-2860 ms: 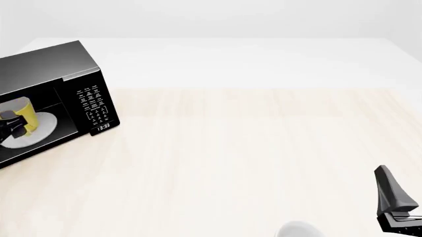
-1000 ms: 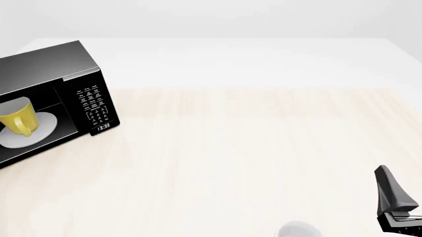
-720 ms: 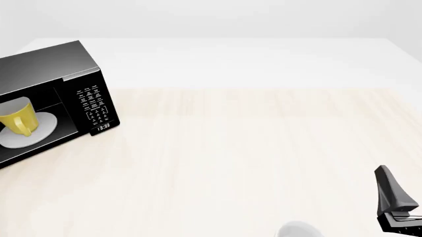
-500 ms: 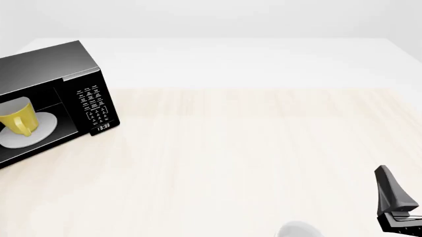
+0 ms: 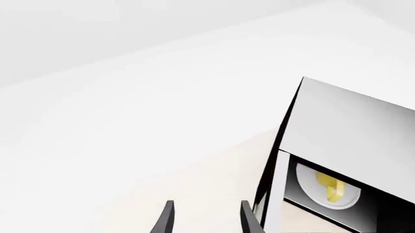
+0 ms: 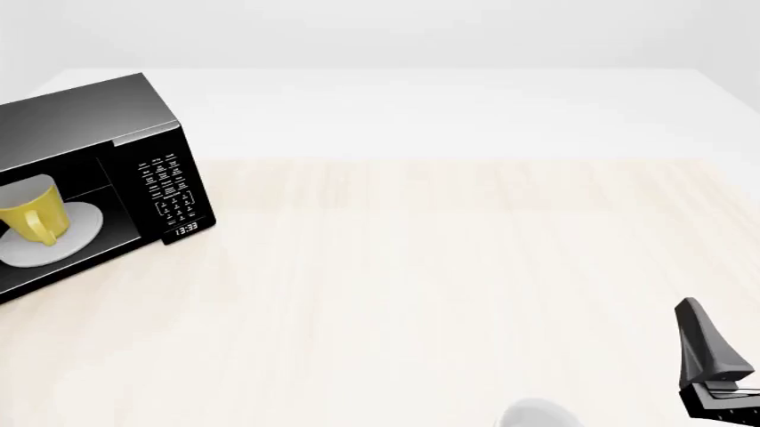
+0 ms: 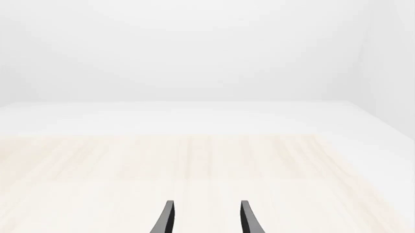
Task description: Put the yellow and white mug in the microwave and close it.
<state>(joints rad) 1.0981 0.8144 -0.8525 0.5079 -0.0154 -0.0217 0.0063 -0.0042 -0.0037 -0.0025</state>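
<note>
Mug (image 6: 28,210) upright in microwave (image 6: 107,142) (handle frontward); both end effectors spread, empty.

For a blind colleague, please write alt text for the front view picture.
A black microwave stands open at the left edge of a pale wooden table, with a yellow mug on its white round plate. The right arm's gripper rests low at the right, holding nothing.

left gripper (image 5: 204,221) fingers: two thin, dark, blade-like prongs tapering to points
right gripper (image 7: 204,218) fingers: the same slim black pair, glossy edges
right arm (image 6: 710,365) housing: black, wedge-shaped, angular block at its base
surface finish: matte black, no markings visible
</note>
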